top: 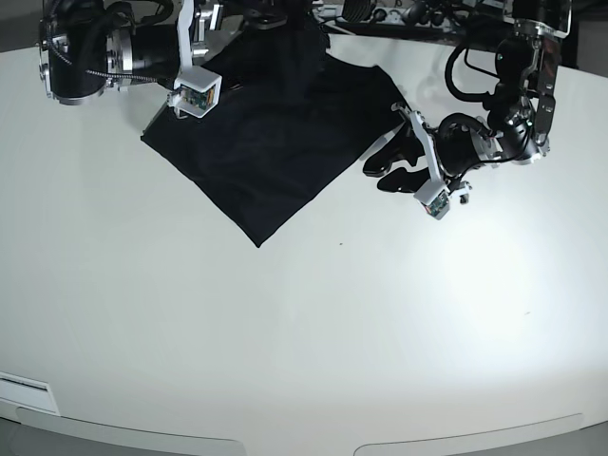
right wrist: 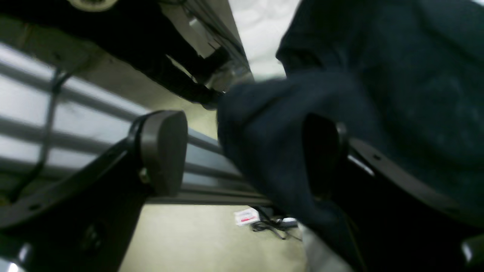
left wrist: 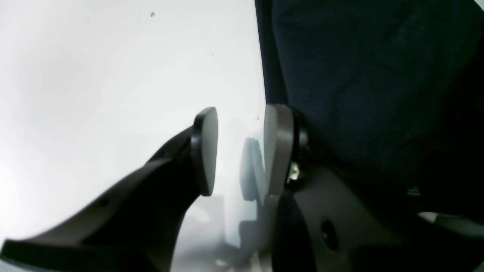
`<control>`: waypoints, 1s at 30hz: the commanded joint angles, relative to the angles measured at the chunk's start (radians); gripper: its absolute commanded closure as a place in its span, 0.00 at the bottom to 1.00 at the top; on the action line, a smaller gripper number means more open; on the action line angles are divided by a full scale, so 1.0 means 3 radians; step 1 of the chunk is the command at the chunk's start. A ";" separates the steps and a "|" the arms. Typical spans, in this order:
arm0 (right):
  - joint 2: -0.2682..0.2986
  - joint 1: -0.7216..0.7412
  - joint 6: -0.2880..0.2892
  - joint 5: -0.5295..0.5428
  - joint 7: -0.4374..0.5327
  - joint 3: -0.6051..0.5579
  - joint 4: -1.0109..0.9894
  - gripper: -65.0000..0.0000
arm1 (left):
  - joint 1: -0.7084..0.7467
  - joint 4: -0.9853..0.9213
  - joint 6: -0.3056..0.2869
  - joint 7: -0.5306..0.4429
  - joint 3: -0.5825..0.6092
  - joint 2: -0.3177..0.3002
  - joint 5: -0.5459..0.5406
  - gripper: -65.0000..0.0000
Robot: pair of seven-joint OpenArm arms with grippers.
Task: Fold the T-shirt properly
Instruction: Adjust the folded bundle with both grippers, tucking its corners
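Note:
The black T-shirt (top: pixel 266 133) lies spread on the white table (top: pixel 285 332) at the back, one corner pointing toward the front. My left gripper (top: pixel 380 171) hovers well above the table at the shirt's right edge. In the left wrist view it (left wrist: pixel 242 113) is open over bare table, nothing between its fingers, with the T-shirt (left wrist: pixel 359 75) just beside one finger. My right gripper (right wrist: pixel 244 143) is at the shirt's far edge with its jaws wide apart. A fold of the T-shirt (right wrist: pixel 416 75) hangs in the gap and drapes over one finger (right wrist: pixel 321 155).
Beyond the table's far edge, the right wrist view shows metal rails (right wrist: pixel 75 113), floor, a small label (right wrist: pixel 245 217) and loose cables (right wrist: pixel 268 226). Both arms' bases and cables crowd the back edge. The table's rounded front edge (top: pixel 285 439) runs along the bottom.

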 commanded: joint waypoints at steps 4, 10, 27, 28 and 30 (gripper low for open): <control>0.0027 0.0013 0.0031 0.0111 0.0074 0.0019 0.0106 0.25 | -0.0039 0.0056 -0.0020 -0.0088 -0.0025 -0.0037 -0.0148 0.66; 0.0009 0.0183 0.0031 -0.0470 0.0191 0.0018 0.0106 0.78 | -0.0038 0.0066 -0.0142 -0.0058 -0.0025 -0.0037 -0.0685 1.00; -0.0019 0.1202 0.0031 -0.2682 0.2193 -0.0402 -0.1260 1.00 | 0.0037 0.0613 -0.0142 0.0613 0.1044 0.0148 -0.0790 1.00; -0.0020 0.1314 0.0031 -0.2682 0.2193 -0.0504 -0.1395 1.00 | 0.0038 0.0613 -0.0142 0.0570 0.1139 0.0148 -0.0641 1.00; -0.0022 0.1526 0.0031 -0.2683 0.2185 -0.0727 -0.1625 1.00 | 0.0056 0.0590 -0.0142 0.0464 0.1314 0.0148 -0.0361 1.00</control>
